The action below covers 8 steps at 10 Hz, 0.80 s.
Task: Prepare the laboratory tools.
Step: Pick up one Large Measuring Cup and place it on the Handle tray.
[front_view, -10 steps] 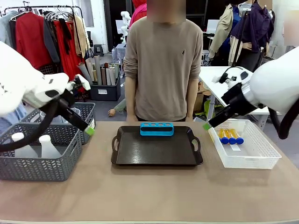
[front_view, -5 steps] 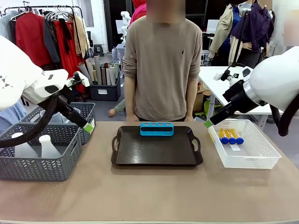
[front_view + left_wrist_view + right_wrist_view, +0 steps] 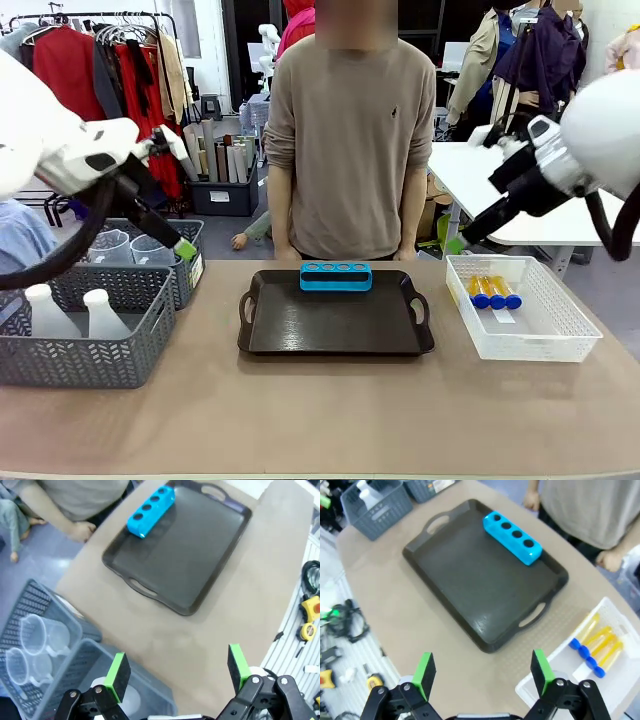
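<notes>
Tan bench [image 3: 320,420]: blue four-hole rack [image 3: 336,276] at 12 o'clock on black tray [image 3: 335,330], amber blue-capped tubes [image 3: 494,291] in white mesh basket [image 3: 520,350] at 3 o'clock; left gripper [image 3: 177,672] and right gripper [image 3: 482,670] open, empty, so touching tubes could roll or lift paired.

Robot lab: clothes rack [image 3: 62,70], white worktable [image 3: 466,176], bin of rolls [image 3: 226,192] behind.

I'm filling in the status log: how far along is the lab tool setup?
Done: the blue rack stands on the black tray, its holes empty. In hand: nothing; the left gripper and right gripper are open and empty above the table. Left: the amber tubes lie in the white basket, and the flasks and beakers sit in the grey baskets.
</notes>
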### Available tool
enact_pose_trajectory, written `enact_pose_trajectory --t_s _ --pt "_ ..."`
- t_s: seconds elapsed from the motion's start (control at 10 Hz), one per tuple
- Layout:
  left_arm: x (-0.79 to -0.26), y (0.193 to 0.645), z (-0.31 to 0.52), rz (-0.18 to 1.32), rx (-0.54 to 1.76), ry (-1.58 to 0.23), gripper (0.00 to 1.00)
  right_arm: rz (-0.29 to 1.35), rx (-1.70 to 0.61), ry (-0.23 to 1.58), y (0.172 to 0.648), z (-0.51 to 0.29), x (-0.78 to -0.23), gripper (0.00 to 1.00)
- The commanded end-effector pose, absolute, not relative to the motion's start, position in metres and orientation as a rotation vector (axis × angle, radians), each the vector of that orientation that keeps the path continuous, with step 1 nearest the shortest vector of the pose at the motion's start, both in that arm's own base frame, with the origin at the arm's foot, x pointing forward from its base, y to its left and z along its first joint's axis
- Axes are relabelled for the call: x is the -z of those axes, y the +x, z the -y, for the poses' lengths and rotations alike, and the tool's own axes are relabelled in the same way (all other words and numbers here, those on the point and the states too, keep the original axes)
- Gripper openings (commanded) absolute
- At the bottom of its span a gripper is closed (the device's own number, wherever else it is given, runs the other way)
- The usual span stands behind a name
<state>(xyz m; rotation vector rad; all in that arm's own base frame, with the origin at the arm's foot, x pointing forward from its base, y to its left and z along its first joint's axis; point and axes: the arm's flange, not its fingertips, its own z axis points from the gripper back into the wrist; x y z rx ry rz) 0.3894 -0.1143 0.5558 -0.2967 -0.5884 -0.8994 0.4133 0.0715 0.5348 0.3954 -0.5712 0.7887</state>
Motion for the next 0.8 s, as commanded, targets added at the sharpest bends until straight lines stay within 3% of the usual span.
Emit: enact_pose_trajectory --t_s 0.0,0.7 --pt "-0.581 0.402 0.096 0.633 0.955 -0.323 1.00 0.570 -0.842 0.481 0.435 -0.046 -0.555 1.00" --pt "-0.658 0.413 0.042 0.798 0.947 -0.223 1.00 0.768 -0.834 0.590 0.452 0.030 -0.646 1.00"
